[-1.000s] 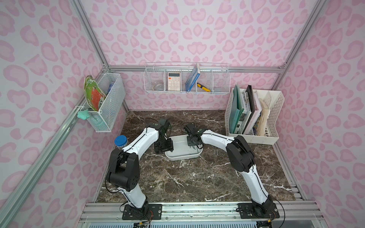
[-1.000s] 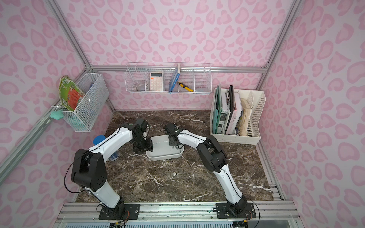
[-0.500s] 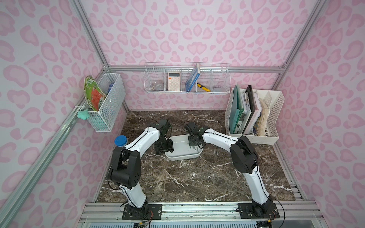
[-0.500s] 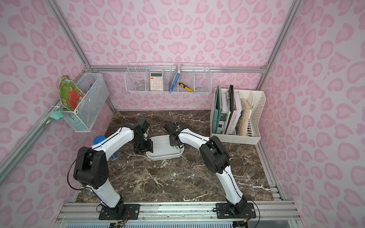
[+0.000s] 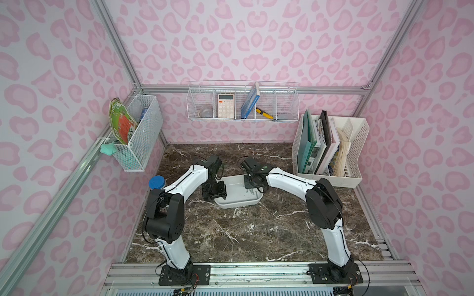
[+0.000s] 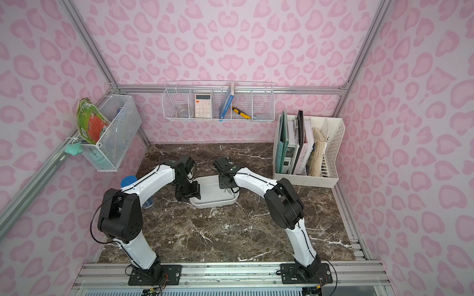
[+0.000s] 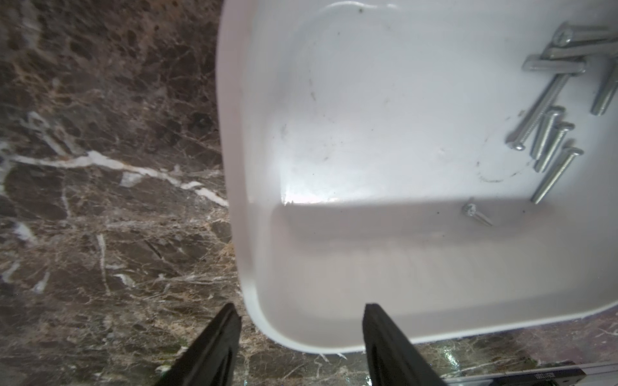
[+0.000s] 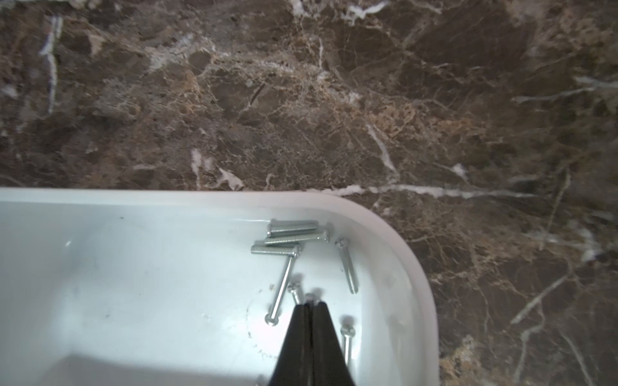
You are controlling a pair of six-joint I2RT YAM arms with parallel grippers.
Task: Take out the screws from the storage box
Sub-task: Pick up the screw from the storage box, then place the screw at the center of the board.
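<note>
Screws (image 8: 291,227) in storage box (image 8: 133,195), book (image 6: 305,153) lettering illegible

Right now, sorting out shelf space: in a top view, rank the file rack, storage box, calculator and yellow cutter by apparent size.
Largest to smallest in a top view:
1. file rack
2. storage box, partly hidden by the arms
3. calculator
4. yellow cutter

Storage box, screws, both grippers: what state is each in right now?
Storage box: upright on the table, screws inside.
Screws: loose, clustered in one corner of the box.
Left gripper: open, straddling a corner of the box rim.
Right gripper: shut, tips down among the screws, a screw head at its tips; grip unconfirmed.
</note>
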